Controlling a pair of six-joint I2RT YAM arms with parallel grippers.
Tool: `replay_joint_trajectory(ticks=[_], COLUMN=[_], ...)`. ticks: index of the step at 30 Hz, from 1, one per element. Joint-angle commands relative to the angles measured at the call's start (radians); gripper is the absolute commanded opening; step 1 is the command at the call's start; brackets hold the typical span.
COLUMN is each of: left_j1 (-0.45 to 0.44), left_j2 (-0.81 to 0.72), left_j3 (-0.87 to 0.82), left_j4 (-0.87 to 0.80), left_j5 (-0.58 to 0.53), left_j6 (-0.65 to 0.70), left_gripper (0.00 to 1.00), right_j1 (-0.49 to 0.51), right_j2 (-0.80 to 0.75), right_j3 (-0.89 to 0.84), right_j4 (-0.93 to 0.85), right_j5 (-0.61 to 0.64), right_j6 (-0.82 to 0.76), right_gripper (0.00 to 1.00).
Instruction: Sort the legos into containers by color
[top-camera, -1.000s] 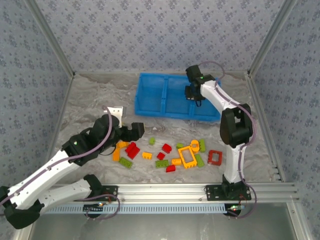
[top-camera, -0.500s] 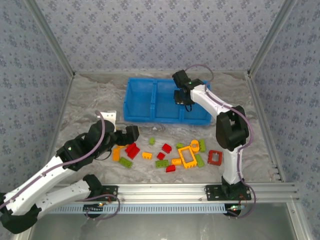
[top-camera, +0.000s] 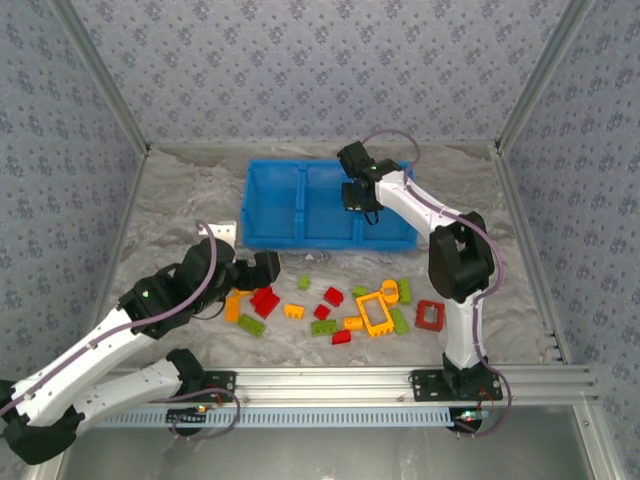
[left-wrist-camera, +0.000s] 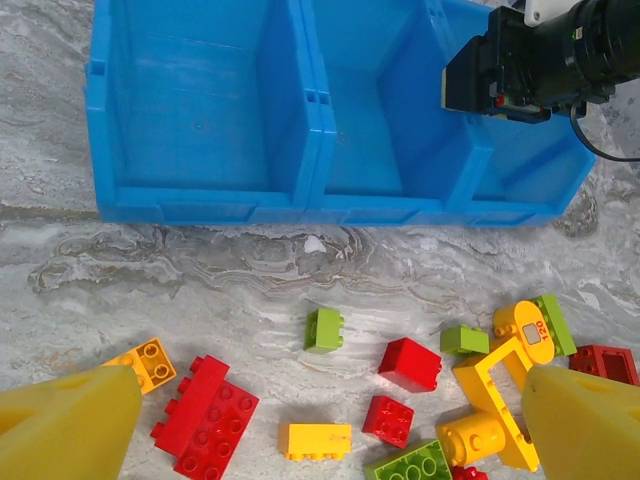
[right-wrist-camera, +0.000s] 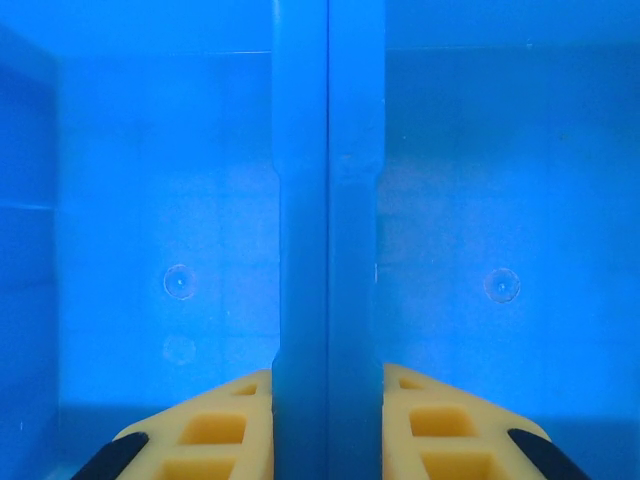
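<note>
The right end effector (top-camera: 358, 197) reaches down into the blue bin (top-camera: 280, 240), its yellow fingers (right-wrist-camera: 215, 430) pinching the divider wall (right-wrist-camera: 328, 200) between the middle and right containers. The legos (top-camera: 265, 298) lie scattered on the marbled grey counter (top-camera: 180, 200) in front of the bin, well apart from that end effector. The left end effector (top-camera: 258, 270) hangs spread wide at the scatter's left end. Bare counter runs left of the bin. The bin is smooth plastic; the bricks are studded, and one is an open orange frame (top-camera: 375, 312).
</note>
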Motion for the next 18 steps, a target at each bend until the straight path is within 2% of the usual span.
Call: replay_joint_trajectory(ticks=[1,3,5,7,9,14,18], left_j1=[0.005,0.005,0.005,0.005,0.005,0.004,-0.031], left_j2=[0.000,0.004,0.009,0.021,0.039,0.089,0.164], left_j3=[-0.011,-0.011,-0.012,-0.003,0.008,0.038,0.059], left_j4=[0.003,0.003,0.025,0.038,0.040,0.077,0.141], left_j5=[-0.007,-0.004,0.006,0.022,0.045,0.145,0.204], left_j6=[-0.016,-0.017,-0.014,-0.006,0.005,0.030,0.036], left_gripper=[0.97,0.97,0.97,0.98,0.97,0.97,0.95], right_j1=[0.014,0.013,0.011,0.009,0.003,-0.024,-0.050], right_j2=[0.027,0.026,0.017,-0.006,-0.043,-0.194,-0.391], right_j3=[0.029,0.029,0.029,0.025,0.020,-0.028,-0.180], right_j4=[0.000,-0.001,-0.004,-0.007,-0.014,-0.041,-0.060], right_j5=[-0.042,-0.041,-0.033,-0.017,0.000,0.048,0.093], right_j6=[0.013,0.006,0.001,-0.005,-0.005,-0.015,0.018], right_gripper=[0.01,0.01,0.09,0.29,0.43,0.47,0.48])
